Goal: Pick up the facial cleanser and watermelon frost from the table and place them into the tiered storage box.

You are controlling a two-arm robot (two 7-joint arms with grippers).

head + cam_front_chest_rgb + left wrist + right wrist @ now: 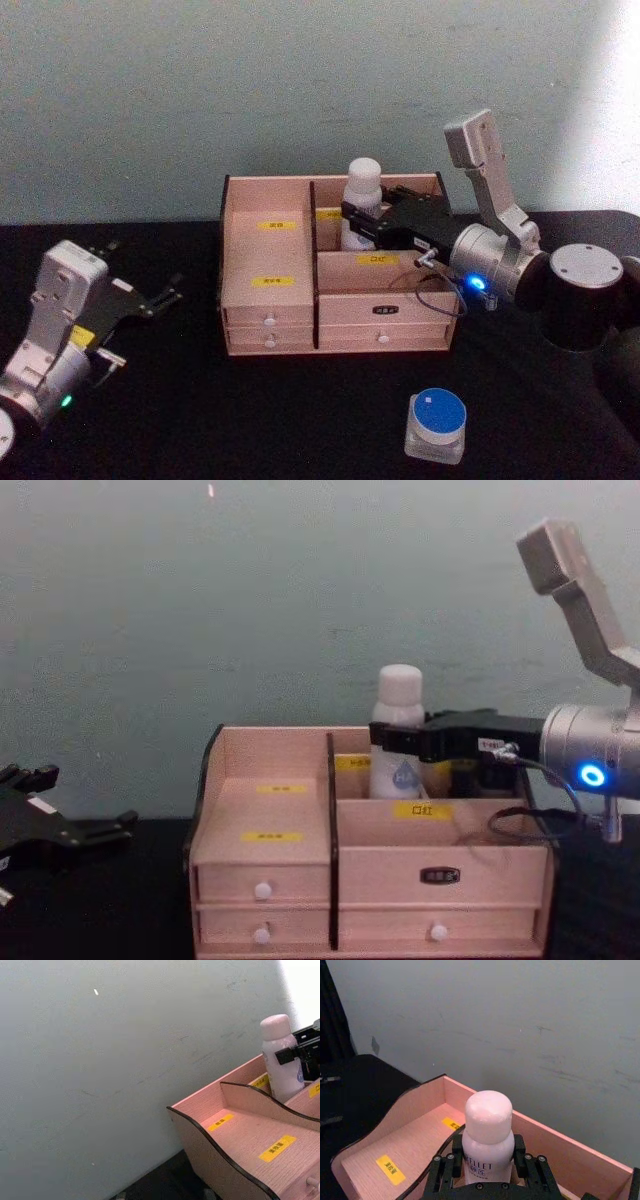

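The facial cleanser, a white bottle (362, 185) (400, 695) with a rounded cap, stands upright in the back right compartment of the tiered storage box (270, 262) (265, 790). My right gripper (356, 225) (395, 738) reaches over the box from the right and is shut on the bottle's body, and its black fingers (520, 1152) flank the bottle (487, 1125). The watermelon frost, a small clear jar with a blue lid (437, 422), sits on the black table in front of the box, to its right. My left gripper (145, 268) (80, 800) rests open at the table's left.
The box's left stepped compartments (240, 1130) with yellow labels hold nothing, and its small drawers with white knobs are closed. A grey-green wall stands right behind the box. Black tabletop lies bare between the left gripper and the box.
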